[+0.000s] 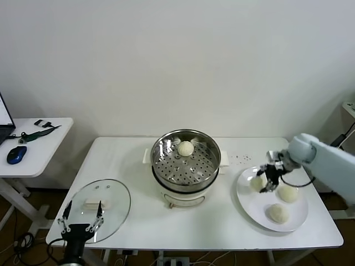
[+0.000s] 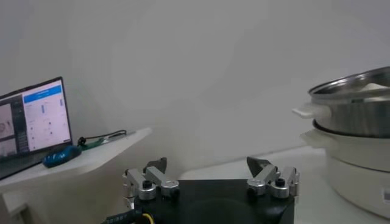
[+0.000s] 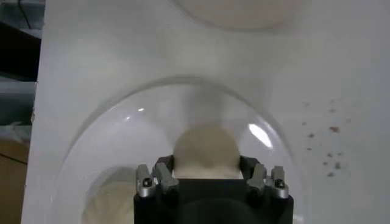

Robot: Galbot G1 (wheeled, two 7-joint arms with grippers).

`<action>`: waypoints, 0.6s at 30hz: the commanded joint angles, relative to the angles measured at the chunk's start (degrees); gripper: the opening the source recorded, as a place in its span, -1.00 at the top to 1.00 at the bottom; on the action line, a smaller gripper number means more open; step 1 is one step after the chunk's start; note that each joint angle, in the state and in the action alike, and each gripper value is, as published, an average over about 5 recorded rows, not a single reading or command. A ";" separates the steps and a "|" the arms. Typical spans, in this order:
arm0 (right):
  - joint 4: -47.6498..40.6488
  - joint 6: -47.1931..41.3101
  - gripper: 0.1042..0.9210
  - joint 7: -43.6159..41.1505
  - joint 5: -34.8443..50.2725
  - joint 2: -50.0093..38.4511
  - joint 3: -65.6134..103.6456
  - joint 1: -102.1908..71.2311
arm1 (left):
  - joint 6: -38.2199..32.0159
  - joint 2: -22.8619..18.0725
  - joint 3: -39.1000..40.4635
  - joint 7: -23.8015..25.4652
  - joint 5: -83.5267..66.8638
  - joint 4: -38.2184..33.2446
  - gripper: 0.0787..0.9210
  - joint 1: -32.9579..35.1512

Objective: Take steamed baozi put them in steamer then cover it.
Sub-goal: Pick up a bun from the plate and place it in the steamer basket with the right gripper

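The right gripper [image 1: 265, 178] was clamped on one of the buns [image 1: 257, 182] at the far-left edge of a white plate [image 1: 249, 206], at the right end of a white table [image 1: 133, 166]. In the right wrist view its fingers [image 3: 163, 170] pressed against both sides of that cream-white bun [image 3: 206, 152], which sat low between them on the plate [image 3: 109, 134]. Two more buns [image 1: 287, 193] lay on the same plate, one just beside the gripper and the other [image 1: 278, 213] nearer the table's front edge.

A fourth bun [image 1: 185, 148] rested on the perforated tray inside the steamer [image 1: 166, 172], toward its far side. The steel pot stood uncovered on its white base at the middle of the table.

The glass lid [image 1: 113, 194], with a white handle [image 1: 93, 204] at its centre, lay flat near the table's front left corner, well apart from the steamer. The left gripper [image 1: 81, 219] hovered at the lid's near rim with its fingers spread wide and nothing between them; the left wrist view showed the same fingers [image 2: 149, 179] apart, the steamer [image 2: 356, 122] off to one side.

A side table [image 1: 39, 149] to the left carried a blue mouse [image 1: 16, 154].
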 commanded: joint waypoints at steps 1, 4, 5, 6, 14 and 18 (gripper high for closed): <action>-1.54 -0.48 -0.46 -0.18 17.60 8.20 -21.16 30.97 | 0.11 0.20 1.03 -0.13 0.26 0.00 -0.77 0.03; -1.58 -2.47 -0.47 0.51 23.08 13.27 -23.45 34.52 | 0.40 0.30 1.39 -0.04 0.29 -0.35 -0.77 0.35; -1.33 -3.16 -0.47 0.74 24.25 14.62 -23.60 34.84 | 0.60 0.32 1.48 0.03 0.31 -0.55 -0.77 0.54; -0.99 -3.95 -0.47 1.10 25.61 15.99 -23.67 34.95 | 0.79 0.34 1.60 0.11 0.38 -0.76 -0.77 0.77; 0.20 -8.39 -0.47 5.31 32.34 27.09 -24.76 32.58 | 1.30 0.67 2.60 0.34 1.14 -1.44 -0.77 1.44; -0.97 -9.62 -0.47 7.44 33.22 32.81 -25.19 29.89 | 1.67 0.84 2.79 0.38 1.11 -1.58 -0.77 1.15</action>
